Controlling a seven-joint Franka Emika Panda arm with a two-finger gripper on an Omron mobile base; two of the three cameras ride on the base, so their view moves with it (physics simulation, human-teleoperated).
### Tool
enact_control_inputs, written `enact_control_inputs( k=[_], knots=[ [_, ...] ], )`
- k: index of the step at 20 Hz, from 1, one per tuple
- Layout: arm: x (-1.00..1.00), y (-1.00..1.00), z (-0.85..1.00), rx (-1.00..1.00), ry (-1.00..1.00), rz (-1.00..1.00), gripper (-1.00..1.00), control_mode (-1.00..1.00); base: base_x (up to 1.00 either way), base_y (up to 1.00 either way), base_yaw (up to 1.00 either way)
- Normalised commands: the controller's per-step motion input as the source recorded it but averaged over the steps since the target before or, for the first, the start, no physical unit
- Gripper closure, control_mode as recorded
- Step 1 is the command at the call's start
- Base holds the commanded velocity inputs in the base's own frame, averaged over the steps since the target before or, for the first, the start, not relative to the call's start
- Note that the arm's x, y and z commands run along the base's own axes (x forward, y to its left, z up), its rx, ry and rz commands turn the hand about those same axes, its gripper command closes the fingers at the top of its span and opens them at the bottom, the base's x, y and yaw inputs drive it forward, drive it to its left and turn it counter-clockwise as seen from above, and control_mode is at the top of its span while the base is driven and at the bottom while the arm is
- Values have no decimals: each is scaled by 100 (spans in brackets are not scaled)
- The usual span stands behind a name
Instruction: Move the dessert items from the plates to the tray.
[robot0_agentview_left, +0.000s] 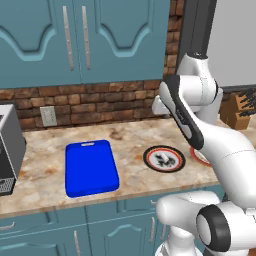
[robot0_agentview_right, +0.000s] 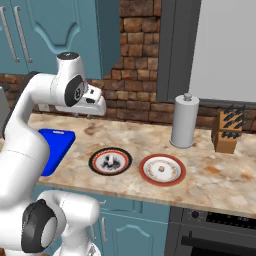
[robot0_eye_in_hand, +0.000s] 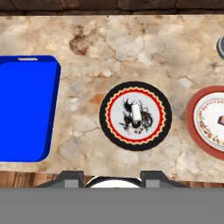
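My gripper (robot0_agentview_right: 89, 114) hangs high over the counter (robot0_eye_in_hand: 131, 43), well clear of everything and holding nothing; I can't tell how wide the jaws stand. I'd guess the height is for surveying the layout. One pale dessert lump (robot0_eye_in_hand: 136, 112) lies in the middle of the black-rimmed plate (robot0_eye_in_hand: 106, 131), the other (robot0_agentview_right: 161, 170) on the red-rimmed plate (robot0_agentview_right: 150, 177) beside it. The blue tray (robot0_agentview_left: 90, 167) sits bare, apart from both plates, so nothing has been moved yet.
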Motion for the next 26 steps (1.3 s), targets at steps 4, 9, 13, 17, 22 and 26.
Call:
enact_control_inputs(
  k=[4, 9, 13, 17, 22, 26],
  knots=[
    [0, -8, -31, -2, 0, 0, -100, -100, 0, 0, 0],
    [4, -30, -62, -3, 0, 6, -100, -100, 0, 0, 0],
    [23, -23, -69, -6, 0, 12, -100, -100, 0, 0, 0],
    [34, -11, -77, 0, 2, 13, -100, -100, 0, 0, 0],
    [47, 0, -74, -1, 1, 7, -100, -100, 0, 0, 0],
    [25, -3, -81, -7, 6, 1, -100, -100, 0, 0, 0]
  ],
)
